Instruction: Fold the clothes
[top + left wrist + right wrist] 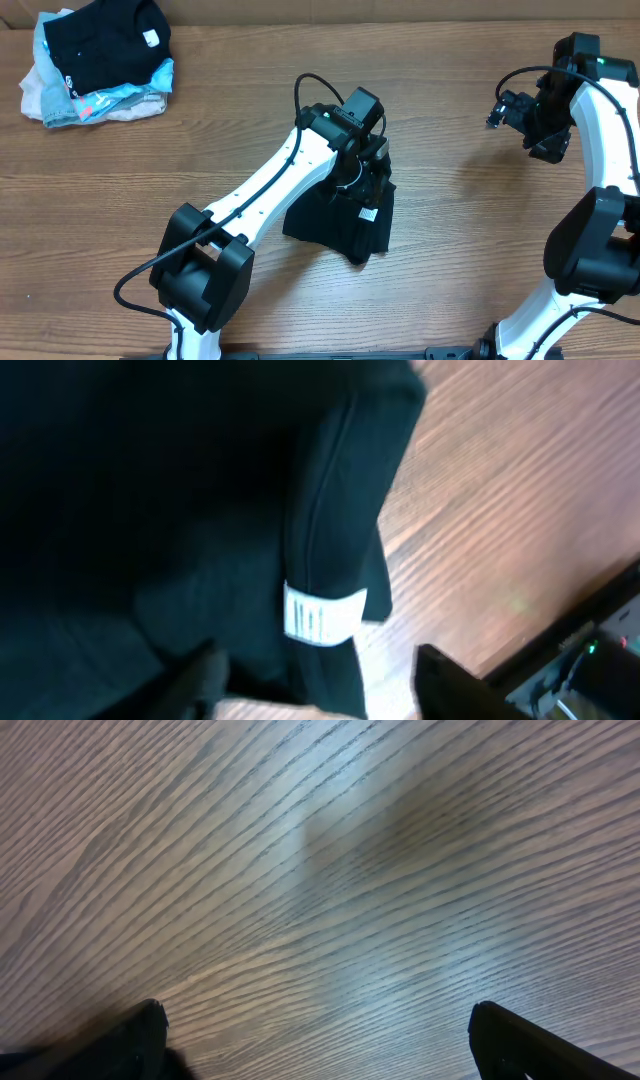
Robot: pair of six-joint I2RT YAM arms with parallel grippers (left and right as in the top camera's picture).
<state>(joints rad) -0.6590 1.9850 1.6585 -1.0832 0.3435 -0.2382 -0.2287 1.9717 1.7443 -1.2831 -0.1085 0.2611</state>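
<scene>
While your left gripper (372,168) hovers above the bunched black T-shirt (335,225) centred on the table (470,240), partly open, and your right gripper (320,1045) hovers open, you look mid-spread, so next pull it flat.

White label (323,613) on T-shirt (150,480): print illegible

The overhead camera looks down on the whole table (450,250) from far. The left wrist camera is very near the black T-shirt (150,510), seen also overhead. The right wrist camera faces the table closely.
</scene>
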